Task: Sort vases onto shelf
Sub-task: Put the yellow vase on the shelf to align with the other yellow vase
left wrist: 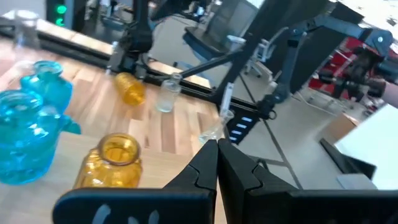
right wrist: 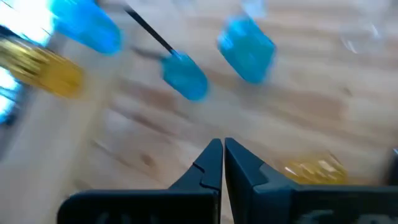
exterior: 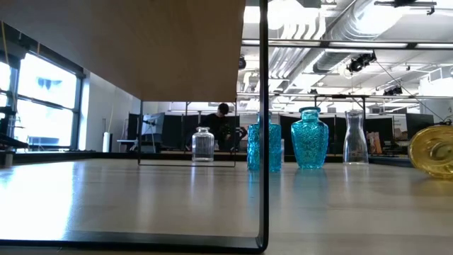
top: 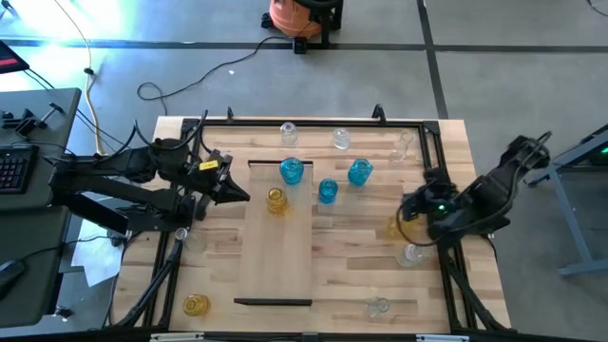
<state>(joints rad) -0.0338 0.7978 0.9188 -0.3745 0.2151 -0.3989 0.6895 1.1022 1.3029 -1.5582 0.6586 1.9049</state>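
Shelf (top: 275,256) front half bare

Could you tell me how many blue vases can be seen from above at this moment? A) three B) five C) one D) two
A: the high view shows three blue vases, one at the shelf's far end, a second just off its edge, and a third further toward the right arm.

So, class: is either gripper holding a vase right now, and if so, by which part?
Neither. The left gripper and the right gripper are both shut with nothing between their fingers; the yellow vase stands free beside the left one.
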